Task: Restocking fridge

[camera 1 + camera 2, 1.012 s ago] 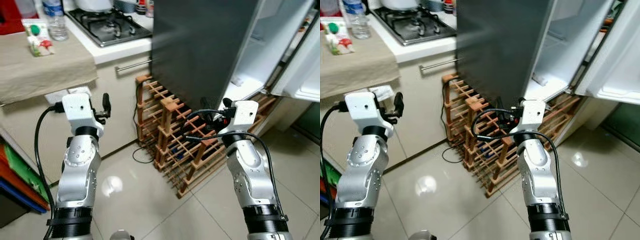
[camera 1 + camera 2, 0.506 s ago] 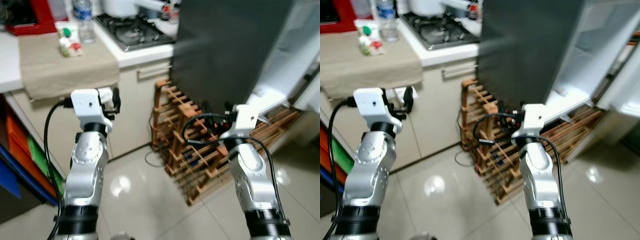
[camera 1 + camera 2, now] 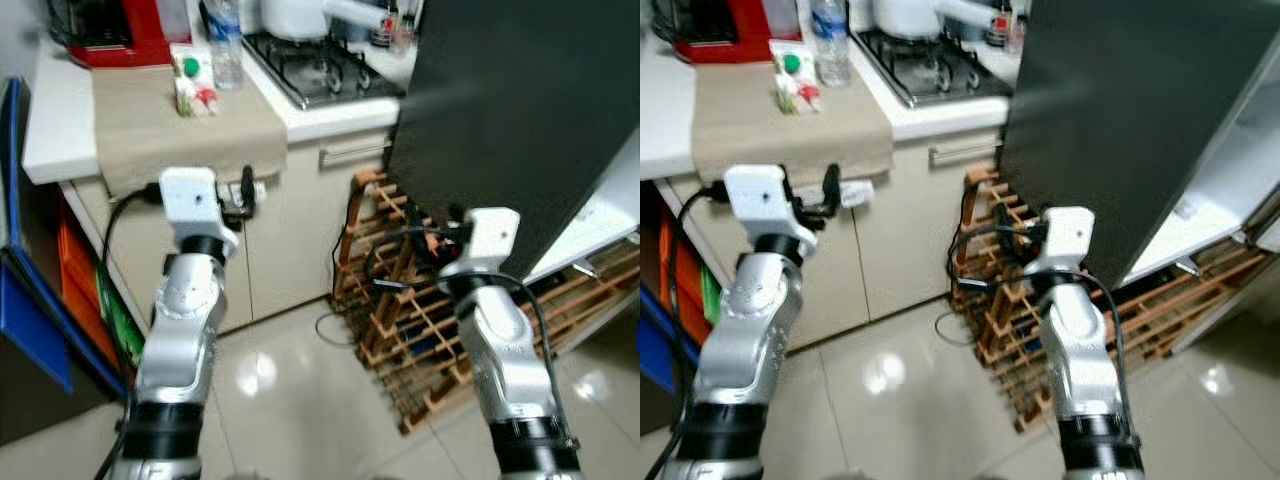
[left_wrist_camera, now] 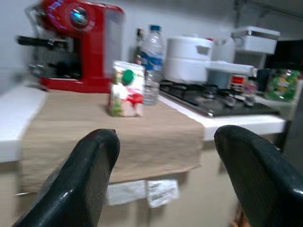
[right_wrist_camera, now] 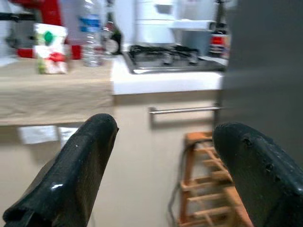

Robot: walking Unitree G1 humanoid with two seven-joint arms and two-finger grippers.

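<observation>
On the counter [image 3: 60, 130] ahead of you, a carton [image 4: 126, 88] with a green cap stands on a beige cloth [image 3: 185, 125], just beside a water bottle [image 4: 152, 64] and near a red coffee machine [image 4: 78, 45] — a gas hob [image 3: 930, 70] lies further along. Your left pincer [image 4: 163, 182] is raised before the cloth's edge, fingers spread and empty. Your right pincer [image 5: 163, 172] hangs released too, facing the cabinet and wooden rack [image 3: 400, 300] beside the dark fridge [image 3: 520, 120].

Red coffee machine [image 4: 78, 45] on counter, water bottle [image 4: 151, 64], gas hob [image 3: 325, 72], wooden wine rack [image 3: 400, 300], glossy tiled floor [image 3: 290, 400]
</observation>
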